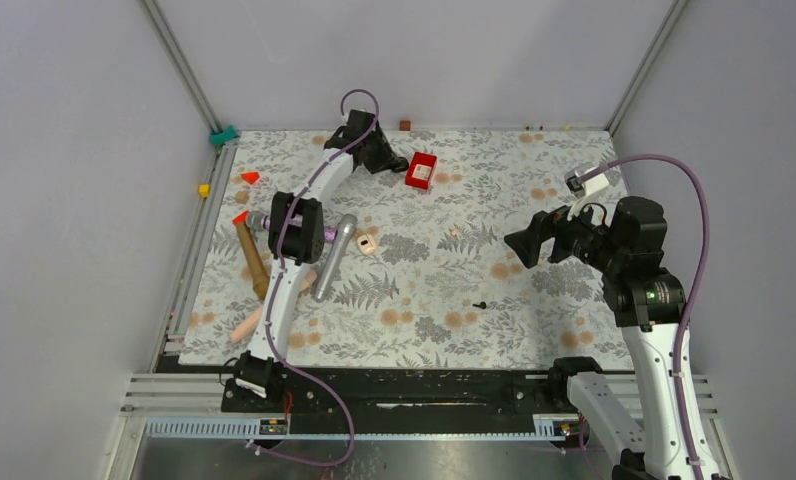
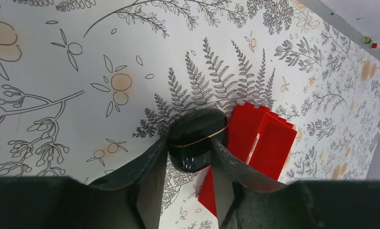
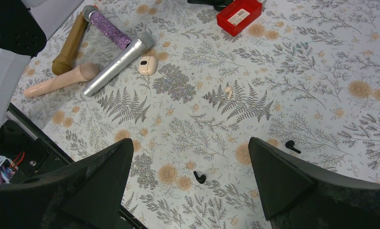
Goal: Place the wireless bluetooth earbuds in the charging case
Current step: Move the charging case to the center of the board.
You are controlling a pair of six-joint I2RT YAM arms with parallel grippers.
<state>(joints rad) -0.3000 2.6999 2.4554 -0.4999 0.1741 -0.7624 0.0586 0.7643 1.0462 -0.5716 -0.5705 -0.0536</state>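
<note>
The glossy black charging case (image 2: 197, 129) lies closed on the floral cloth against a red box. My left gripper (image 2: 190, 143) is at the far back of the table (image 1: 389, 160), with one finger on each side of the case, shut on it. Two tiny black earbuds lie loose on the cloth in the right wrist view, one (image 3: 199, 178) between the jaws below and one (image 3: 292, 146) further right. Only one earbud (image 1: 481, 303) shows in the top view. My right gripper (image 3: 189, 140) hovers wide open and empty above them (image 1: 522, 243).
The red box (image 1: 421, 170) sits beside the case. A silver microphone (image 3: 116, 64), a purple glitter one (image 3: 107, 21), a brown handle (image 3: 68, 45) and a beige one (image 3: 59, 81) lie at the left. A beige case (image 3: 147, 64) and a beige earbud (image 3: 229, 90) lie mid-table.
</note>
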